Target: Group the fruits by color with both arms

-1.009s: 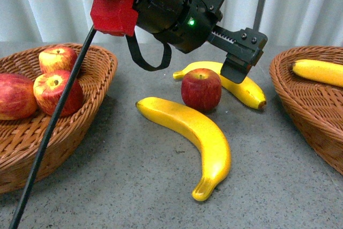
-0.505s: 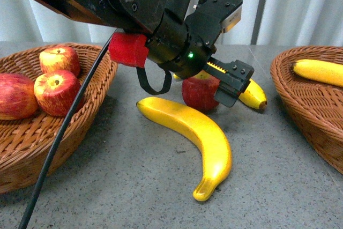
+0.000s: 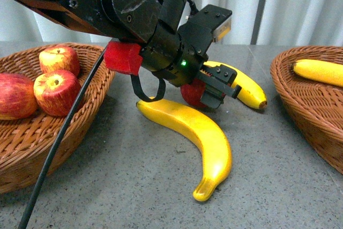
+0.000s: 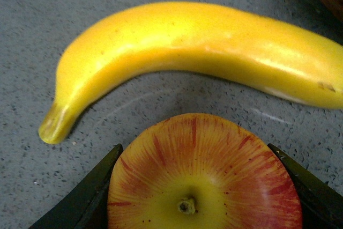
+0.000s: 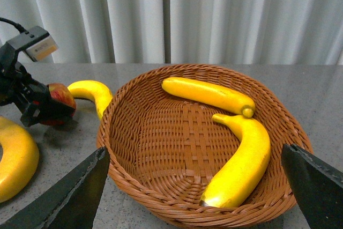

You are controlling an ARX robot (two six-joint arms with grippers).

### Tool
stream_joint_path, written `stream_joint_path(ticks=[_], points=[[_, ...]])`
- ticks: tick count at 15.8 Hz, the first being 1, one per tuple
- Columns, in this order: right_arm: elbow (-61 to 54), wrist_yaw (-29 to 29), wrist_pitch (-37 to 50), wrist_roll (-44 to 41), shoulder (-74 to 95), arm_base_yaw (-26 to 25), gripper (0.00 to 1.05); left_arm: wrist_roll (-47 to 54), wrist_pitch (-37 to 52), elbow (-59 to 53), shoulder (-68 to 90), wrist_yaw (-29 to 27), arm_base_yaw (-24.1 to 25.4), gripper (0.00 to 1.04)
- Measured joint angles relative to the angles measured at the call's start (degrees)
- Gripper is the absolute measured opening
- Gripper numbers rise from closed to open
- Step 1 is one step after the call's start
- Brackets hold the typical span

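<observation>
- Left tool (image 3: 209,92) is narrowed, with a jaw pressed against each side of the loose apple (image 4: 203,170) at the middle of the desk (image 3: 134,186).
- One banana (image 3: 198,127) lies at the apple's 6 o'clock, and another banana (image 3: 244,84) lies at its 2 o'clock.
- The left basket (image 3: 102,73), at 9 o'clock, holds three apples (image 3: 56,92).
- Right tool (image 5: 194,148) is spread wide and empty over the right basket (image 5: 161,132), which holds two bananas (image 5: 206,94).

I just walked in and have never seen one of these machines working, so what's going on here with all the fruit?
A two-armed robot is sorting fake fruit by color. Its left gripper sits around a red apple on the table, between the near banana and the far banana; whether it is squeezing yet is unclear. Three apples lie in the left basket. The right gripper hangs open over the right basket, which holds two bananas.
</observation>
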Motion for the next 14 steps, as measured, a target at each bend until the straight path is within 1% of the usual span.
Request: stream_joint_path(ticks=[1,2,3,6,7,8,10,12,14], points=[[0.00,0.02,0.00,0.00,0.00,0.00,0.98,-0.28,0.94,-0.76,-1.18,-0.85,0.28,0.70],[0.00,0.00,0.00,0.00,0.00,0.00,0.98,-4.31,6.60,-4.07,-8.37,-6.23,2.14,0.70],[0.00,0.02,0.00,0.00,0.00,0.00,0.98,-5.33,8.46,-5.01,-10.38,-8.02,2.84,0.70],[0.00,0.02,0.00,0.00,0.00,0.00,0.98,-11.45,13.70,-13.25,-23.43,-17.05,8.07,0.70],[0.00,0.02,0.00,0.00,0.00,0.00,0.98,-12.44,13.84,-15.23,-25.51,-17.88,9.20,0.70],[0.00,0.02,0.00,0.00,0.00,0.00,0.98,-14.71,13.79,-19.45,-29.14,-19.26,11.26,0.70],[0.00,0.02,0.00,0.00,0.00,0.00,0.98,-19.67,13.33,-30.05,-37.18,-19.87,14.64,0.69],[0.00,0.00,0.00,0.00,0.00,0.00,0.98,-23.65,12.44,-36.11,-44.06,-17.68,15.04,0.69],[0.00,0.00,0.00,0.00,0.00,0.00,0.98,-24.30,13.29,-39.30,-46.27,-17.97,15.02,0.69]])
